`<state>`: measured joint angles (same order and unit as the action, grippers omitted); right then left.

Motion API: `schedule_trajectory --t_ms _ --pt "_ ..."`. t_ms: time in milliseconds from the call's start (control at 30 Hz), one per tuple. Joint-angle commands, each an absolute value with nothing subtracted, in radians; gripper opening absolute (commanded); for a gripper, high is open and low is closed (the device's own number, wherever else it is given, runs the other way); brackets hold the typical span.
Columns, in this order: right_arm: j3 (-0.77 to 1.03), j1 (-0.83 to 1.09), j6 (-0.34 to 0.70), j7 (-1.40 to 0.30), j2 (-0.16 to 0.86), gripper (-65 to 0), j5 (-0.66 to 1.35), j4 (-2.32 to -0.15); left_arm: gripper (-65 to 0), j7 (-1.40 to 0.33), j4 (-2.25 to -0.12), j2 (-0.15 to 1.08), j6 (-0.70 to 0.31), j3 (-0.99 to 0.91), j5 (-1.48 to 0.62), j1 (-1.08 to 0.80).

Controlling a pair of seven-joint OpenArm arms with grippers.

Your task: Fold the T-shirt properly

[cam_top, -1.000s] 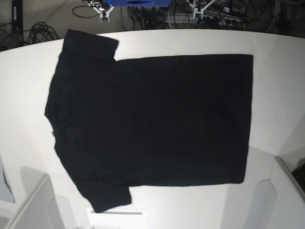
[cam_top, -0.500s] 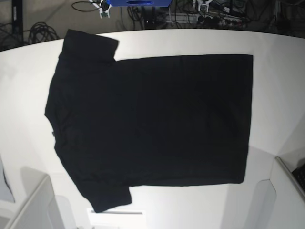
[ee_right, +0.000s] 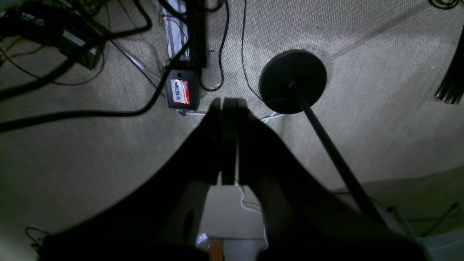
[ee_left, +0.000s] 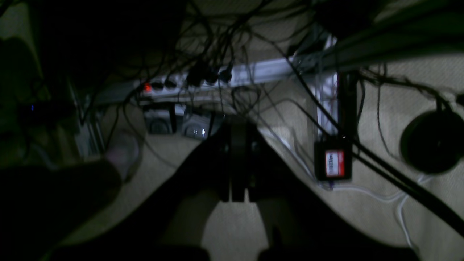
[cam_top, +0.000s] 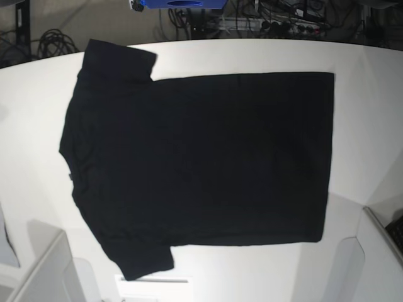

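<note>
The T-shirt (cam_top: 201,157) is spread flat on the white table (cam_top: 31,107) in the base view, plain black side up. Its collar points left, its hem right, with one sleeve at the far left and the other at the near left. Neither gripper is near it. In the left wrist view my left gripper (ee_left: 237,127) is shut with nothing in it, above carpet and cables. In the right wrist view my right gripper (ee_right: 226,101) is also shut and empty, over the carpet floor.
A power strip (ee_left: 188,81), a black adapter with a red label (ee_right: 180,90) and a round black stand base (ee_right: 293,80) lie on the floor behind the table. A blue box (cam_top: 182,3) sits past the far edge. White bins (cam_top: 38,270) flank the near corners.
The two gripper tips seen at the top edge of the base view have drawn back almost out of the picture. The T-shirt has not moved.
</note>
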<state>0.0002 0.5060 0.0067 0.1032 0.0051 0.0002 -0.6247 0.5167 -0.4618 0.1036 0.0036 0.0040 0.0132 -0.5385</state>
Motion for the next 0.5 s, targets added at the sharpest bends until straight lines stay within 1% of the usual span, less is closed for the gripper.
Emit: schedule_trajectory --t_ms 0,167,300,367,467 --pt "0.002 0.536 0.001 0.101 0.01 -65.0 0.004 -0.67 -65.0 0.549 -0.479 0.119 0.005 0.004 0.002 -0.573" --pt "0.004 0.647 0.001 0.015 0.028 -65.0 0.008 -0.866 -65.0 0.648 -0.633 0.145 0.005 -0.008 0.001 -0.707" --pt "0.007 0.716 -0.002 -0.041 0.03 -65.0 0.008 -1.006 -65.0 0.65 -0.783 0.159 0.005 -0.01 -0.01 -0.811" --pt "0.03 0.748 -0.002 -0.076 0.028 -65.0 0.008 -1.075 -65.0 0.65 -0.862 0.16 0.005 -0.01 -0.073 -0.86" --pt "0.093 0.788 -0.002 -0.117 0.022 -65.0 0.01 -1.168 -65.0 0.65 -0.983 0.213 0.005 0.005 -0.177 -0.932"
